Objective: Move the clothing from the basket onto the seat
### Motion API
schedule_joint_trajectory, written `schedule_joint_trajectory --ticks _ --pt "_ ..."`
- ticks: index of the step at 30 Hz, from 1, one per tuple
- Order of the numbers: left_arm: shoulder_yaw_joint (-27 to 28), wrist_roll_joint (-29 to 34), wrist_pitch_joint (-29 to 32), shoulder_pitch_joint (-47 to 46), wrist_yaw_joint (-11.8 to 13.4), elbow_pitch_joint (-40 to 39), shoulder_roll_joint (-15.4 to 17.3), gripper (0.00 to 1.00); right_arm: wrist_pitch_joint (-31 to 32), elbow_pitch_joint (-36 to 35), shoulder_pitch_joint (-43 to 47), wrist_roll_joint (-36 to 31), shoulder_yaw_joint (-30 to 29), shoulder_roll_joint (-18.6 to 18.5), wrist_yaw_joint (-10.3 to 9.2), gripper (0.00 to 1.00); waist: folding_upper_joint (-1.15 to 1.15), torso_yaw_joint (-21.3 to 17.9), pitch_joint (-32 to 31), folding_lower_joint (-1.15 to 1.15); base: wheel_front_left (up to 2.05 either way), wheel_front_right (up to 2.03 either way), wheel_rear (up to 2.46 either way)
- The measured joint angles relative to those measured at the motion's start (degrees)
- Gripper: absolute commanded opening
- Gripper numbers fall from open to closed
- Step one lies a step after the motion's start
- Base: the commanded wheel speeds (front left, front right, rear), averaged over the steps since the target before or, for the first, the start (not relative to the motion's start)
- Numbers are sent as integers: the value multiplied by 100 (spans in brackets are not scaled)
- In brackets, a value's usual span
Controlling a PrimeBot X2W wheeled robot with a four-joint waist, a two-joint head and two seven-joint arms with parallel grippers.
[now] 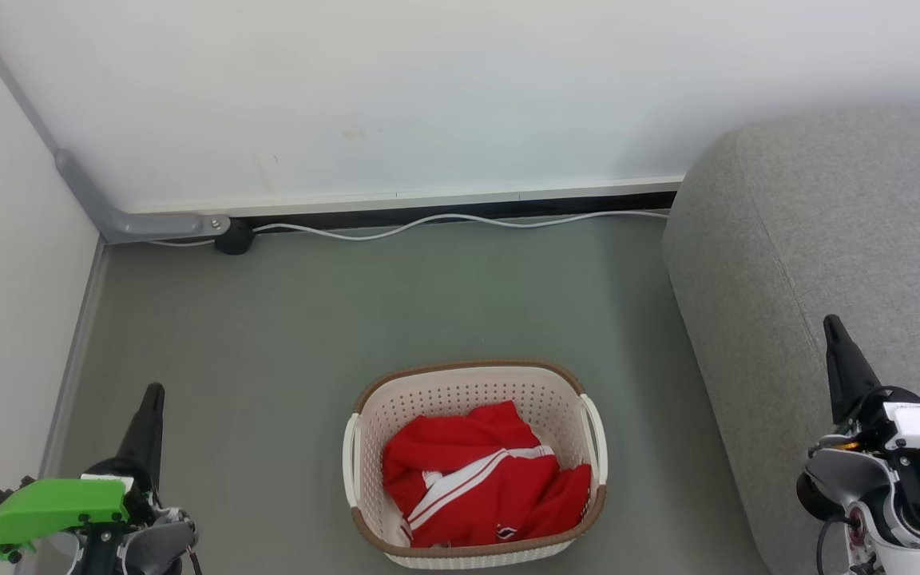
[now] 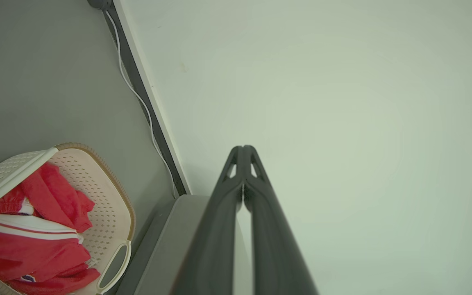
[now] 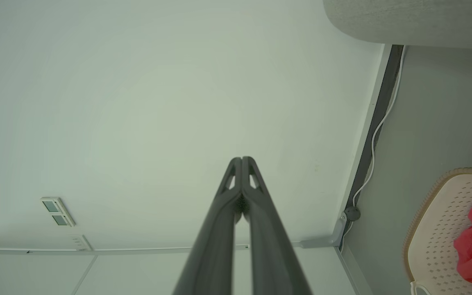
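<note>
Head view: high, facing down at floor (image 1: 268, 335), basket (image 1: 460, 395) near. Both wrist views face far wall (image 2: 342, 102); all share basket, cable (image 1: 460, 219).

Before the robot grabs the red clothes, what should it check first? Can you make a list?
1. Is the clothing in the basket: ok, heaped inside.
2. Is the seat close by: ok, on the robot's right.
3. Is the left gripper open for grabbing: not ok, shut.
4. Is the right gripper open: not ok, shut.
5. Is the white cable away from the basket: ok, along the wall.
6. How many garments: cannot tell.
</note>
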Motion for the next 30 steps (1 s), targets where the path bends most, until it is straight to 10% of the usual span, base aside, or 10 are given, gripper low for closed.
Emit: schedule_joint_trajectory --ticks 1,30 --pt "0 0 0 0 0 0 0 100 0 0 0 0 0 0 0 100 0 0 0 0 0 0 0" --pt "-310 613 -422 328 9 172 34 100 -463 162 322 -1149 667 -125 -57 100 0 -7 -19 1 0 0 0"
